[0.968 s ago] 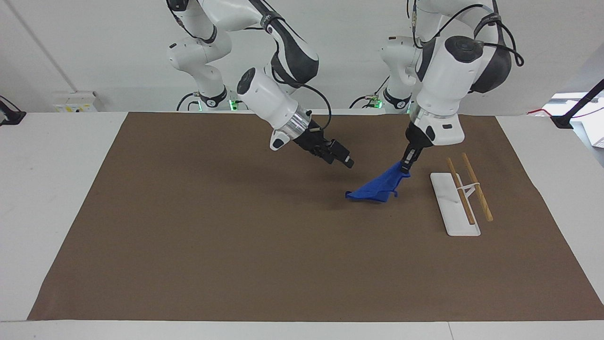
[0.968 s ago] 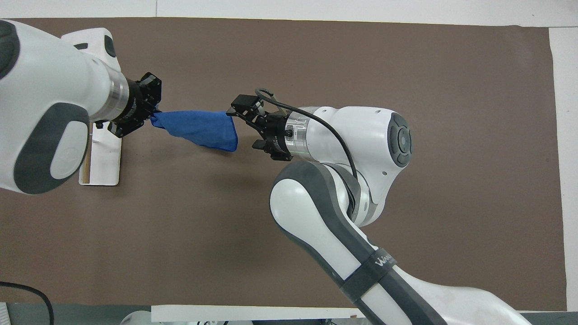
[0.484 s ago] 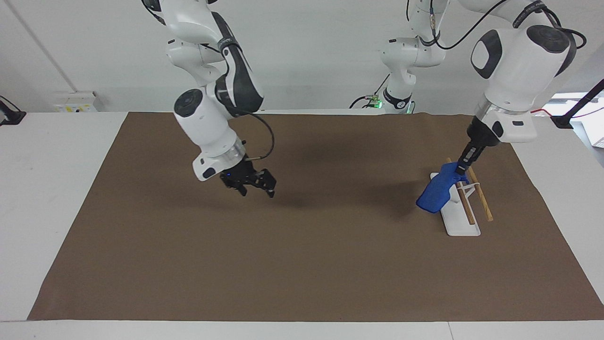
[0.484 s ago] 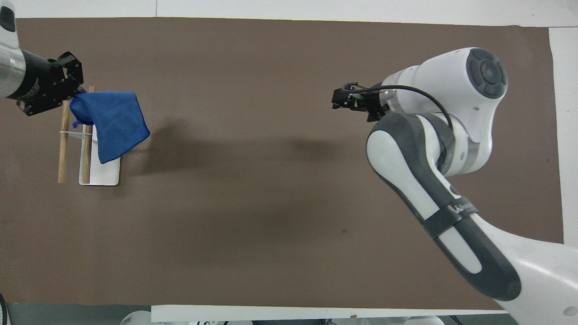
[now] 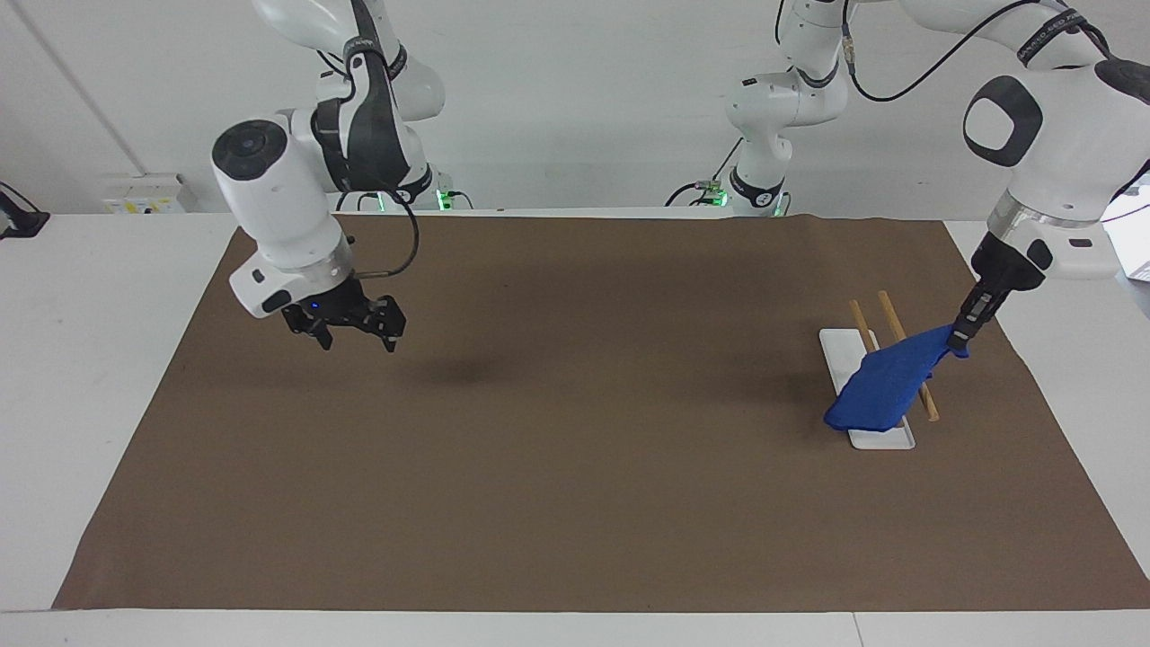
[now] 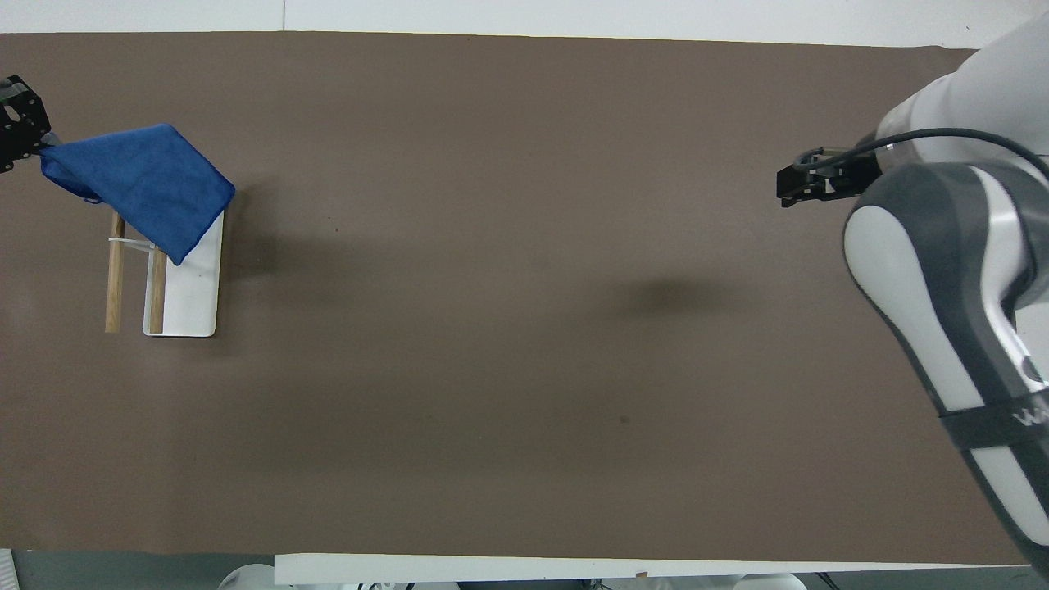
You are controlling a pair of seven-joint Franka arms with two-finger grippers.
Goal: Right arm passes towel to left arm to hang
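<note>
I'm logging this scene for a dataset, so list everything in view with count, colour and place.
Towel: one, bright blue, held by a corner, draped over the rack.
Rack: one, white base with two wooden rods, at the left arm's end of the table.
Mat: one, brown, covering the white table.
Left tool: one, black, shut on the towel over the rack.
Right tool: one, black, open, moving over the mat toward the right arm's end.

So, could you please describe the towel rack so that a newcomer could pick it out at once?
Start from the brown mat and go to the left arm's end of the table. There the rack stands: a flat white base carrying two slim wooden rods. The blue towel, held by the left gripper, drapes over it.
</note>
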